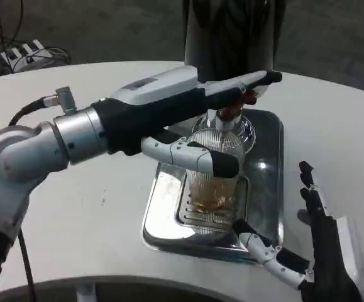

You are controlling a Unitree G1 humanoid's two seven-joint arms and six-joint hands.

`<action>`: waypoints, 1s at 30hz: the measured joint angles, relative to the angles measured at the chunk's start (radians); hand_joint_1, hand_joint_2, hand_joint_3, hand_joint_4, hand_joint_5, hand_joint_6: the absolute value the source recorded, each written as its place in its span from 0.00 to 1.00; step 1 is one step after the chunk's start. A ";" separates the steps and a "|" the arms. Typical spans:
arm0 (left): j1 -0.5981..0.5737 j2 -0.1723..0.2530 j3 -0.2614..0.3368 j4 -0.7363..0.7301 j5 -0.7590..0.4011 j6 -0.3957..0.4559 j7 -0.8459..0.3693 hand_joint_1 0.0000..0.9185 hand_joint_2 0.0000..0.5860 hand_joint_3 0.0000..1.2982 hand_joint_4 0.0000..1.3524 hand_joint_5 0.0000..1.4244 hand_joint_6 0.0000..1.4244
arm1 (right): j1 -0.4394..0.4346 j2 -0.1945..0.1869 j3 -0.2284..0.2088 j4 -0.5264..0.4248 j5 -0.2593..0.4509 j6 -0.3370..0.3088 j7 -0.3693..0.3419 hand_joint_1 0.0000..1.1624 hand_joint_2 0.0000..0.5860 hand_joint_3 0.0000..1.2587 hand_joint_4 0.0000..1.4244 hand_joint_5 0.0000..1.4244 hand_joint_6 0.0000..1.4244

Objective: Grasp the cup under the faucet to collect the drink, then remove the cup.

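White table [75, 214] before me, my left hand [188, 119] fingers at the faucet's handle above ribbed clear glass cup [214, 170] on steel drip tray [266, 182], right hand [310, 264] fingers spread, empty.

We see our left robot hand [191, 135] at the faucet's handle above the ribbed clear cup [214, 170], amber drink at its bottom, standing on the steel drip tray [266, 182] under the faucet [227, 116]. Our right robot hand [307, 251] is held spread above the worktop beside the tray.

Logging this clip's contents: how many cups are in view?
1. The cup stands on the tray under the faucet, a little amber drink inside, the left hand at the faucet's handle above it. No other is visible.
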 measured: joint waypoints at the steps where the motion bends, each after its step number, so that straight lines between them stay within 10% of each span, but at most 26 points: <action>1: 0.000 0.000 -0.001 0.000 0.000 0.000 0.001 0.00 0.09 0.00 0.00 0.09 0.04 | -0.009 0.001 -0.001 0.014 0.005 -0.001 -0.008 0.68 0.35 0.02 0.04 0.06 0.13; 30: -0.016 0.004 -0.018 0.027 0.021 -0.015 0.036 0.00 0.09 0.00 0.00 0.09 0.03 | -0.267 0.004 -0.014 0.301 0.084 -0.048 -0.121 0.70 0.35 0.03 0.05 0.08 0.14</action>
